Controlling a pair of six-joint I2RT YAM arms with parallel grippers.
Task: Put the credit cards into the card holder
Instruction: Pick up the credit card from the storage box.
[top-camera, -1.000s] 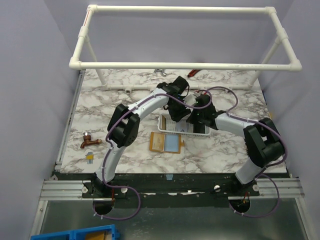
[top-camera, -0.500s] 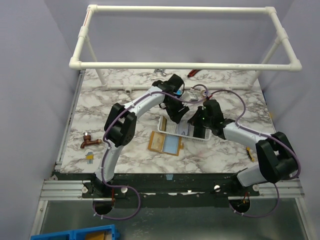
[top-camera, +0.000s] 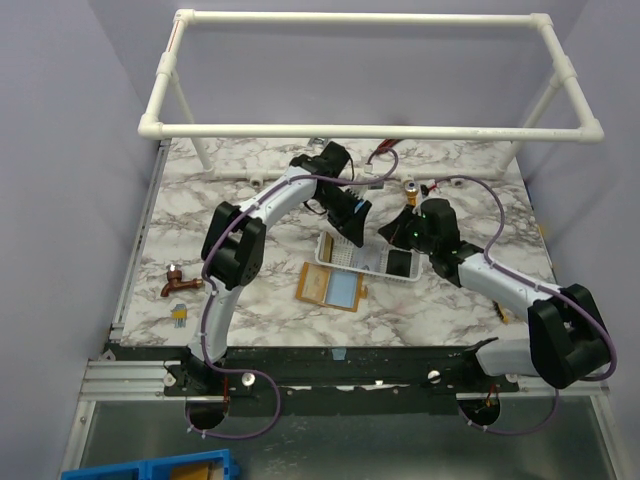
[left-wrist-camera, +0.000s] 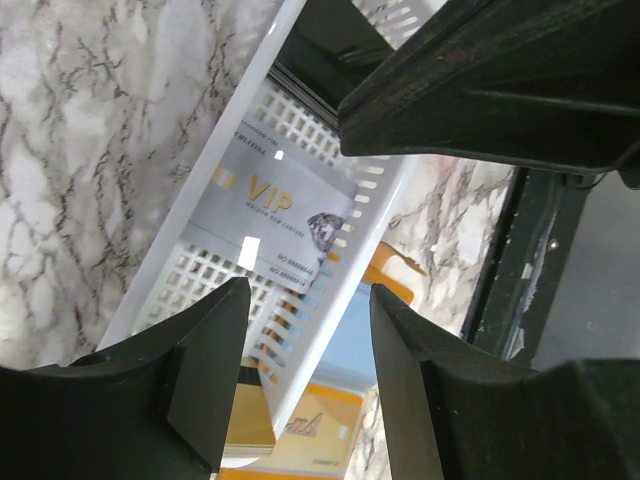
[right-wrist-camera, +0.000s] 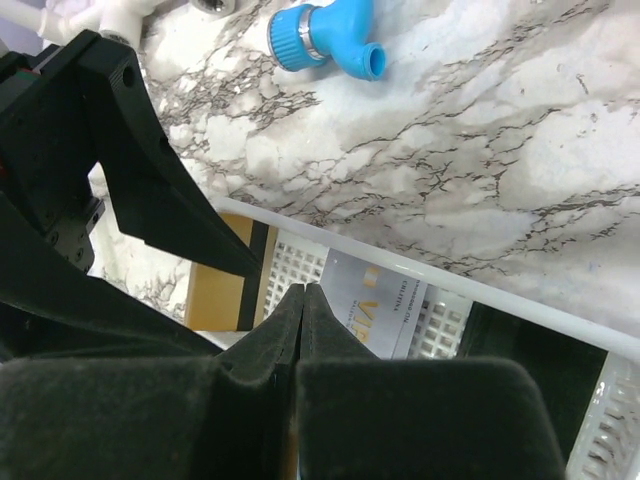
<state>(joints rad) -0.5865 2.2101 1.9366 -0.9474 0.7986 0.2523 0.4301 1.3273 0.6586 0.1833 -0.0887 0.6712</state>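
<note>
— Three cards show in the white mesh plastic basket (top-camera: 365, 268) from the overhead camera: a black credit card (top-camera: 400, 263) at its right end, a gold one at its left end and something pale under the left gripper (top-camera: 355, 232). Where is the holder?

— The orange-brown folding card holder (top-camera: 318, 284) lies open on the marble table (top-camera: 200, 200), just in front of the basket, with a blue card (top-camera: 345, 290) on it. The right gripper (top-camera: 392, 230) hangs by the basket's far rim.

— And the left wrist camera?

— Its fingers (left-wrist-camera: 200, 370) stand apart with nothing between them. Straight below lies the silvery-white credit card (left-wrist-camera: 270, 210), flat on the basket floor. Its long axis is tilted a little from the line joining the two fingers. Past the basket wall, a yellowish-gold card (left-wrist-camera: 320, 435) shows on the holder.

— So the left arm looks nearer?

— Most likely, since it hangs directly over that card. A flat card offers no raised edge, though, so the wrist may need turning first.

— Right wrist camera?

— Its fingers (right-wrist-camera: 250, 400) are pressed together, gripping nothing. The silvery-white credit card lies just beyond their tips.

— What differs from a second ago?

— Both grippers crowded over the basket then. The right arm has since swung out rightward, its elbow lower, and the left forearm has drawn back toward the far edge.
</note>
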